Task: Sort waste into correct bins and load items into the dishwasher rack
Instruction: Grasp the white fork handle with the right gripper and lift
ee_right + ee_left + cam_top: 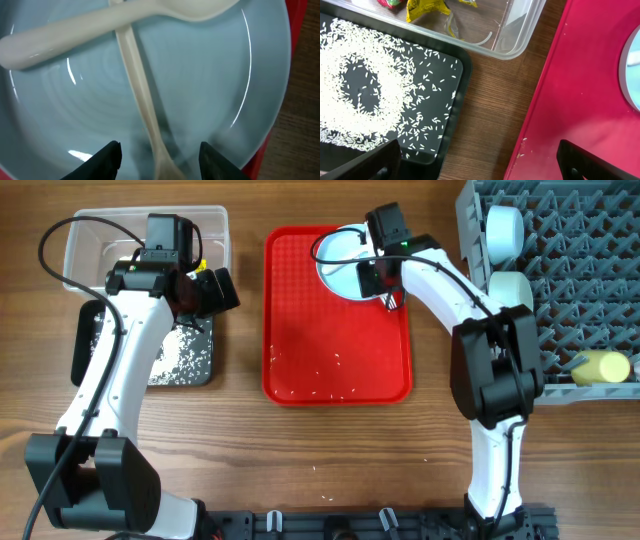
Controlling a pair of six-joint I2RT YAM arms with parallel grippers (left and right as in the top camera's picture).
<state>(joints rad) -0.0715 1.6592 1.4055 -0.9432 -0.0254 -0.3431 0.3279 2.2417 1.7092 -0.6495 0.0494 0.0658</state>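
Handle [140, 90] thin, white, ends cut off | right gripper [160, 151] jaws part-open astride it | left gripper [477, 152] wide

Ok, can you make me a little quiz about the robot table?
1. True or false: the rice grains lie in the black tub.
2. What lies in the pale blue bowl? A a white spoon, B a banana, C a sock.
3. Which gripper hangs over that bowl?
Key: 1 true; 2 A; 3 the right gripper.
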